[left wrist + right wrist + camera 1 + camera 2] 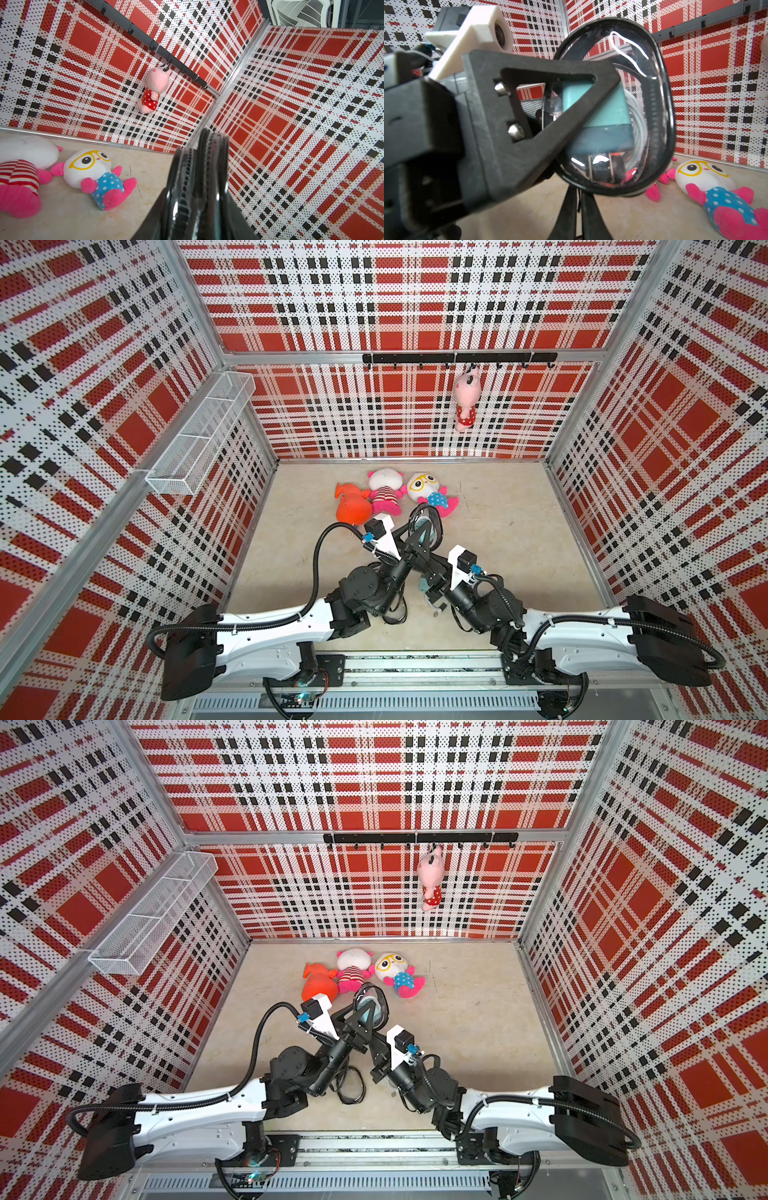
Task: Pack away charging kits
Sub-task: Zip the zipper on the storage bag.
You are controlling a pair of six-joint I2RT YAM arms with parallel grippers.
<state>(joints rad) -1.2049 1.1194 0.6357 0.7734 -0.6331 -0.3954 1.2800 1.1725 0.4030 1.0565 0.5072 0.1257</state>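
My left gripper (419, 537) (196, 220) is shut on a black oval zip case (426, 522) (371, 1004) (662, 104), holding it upright on edge above the table. Through its clear side I see a teal plug adapter (608, 112) with its metal prongs, and a coiled white cable (638, 128) behind it. At the case's lower rim my right gripper (578, 192) (417, 549) is shut, with a thin dark zip pull pinched between its fingertips. A second teal adapter (423, 584) lies on the table, partly hidden under my right arm.
Three plush toys (390, 493) lie on the table just behind the case, and a pink one (466, 400) hangs from the black hook rail (457, 357). Another black case (351, 1085) lies under my left arm. A white wire basket (199, 435) is mounted on the left wall.
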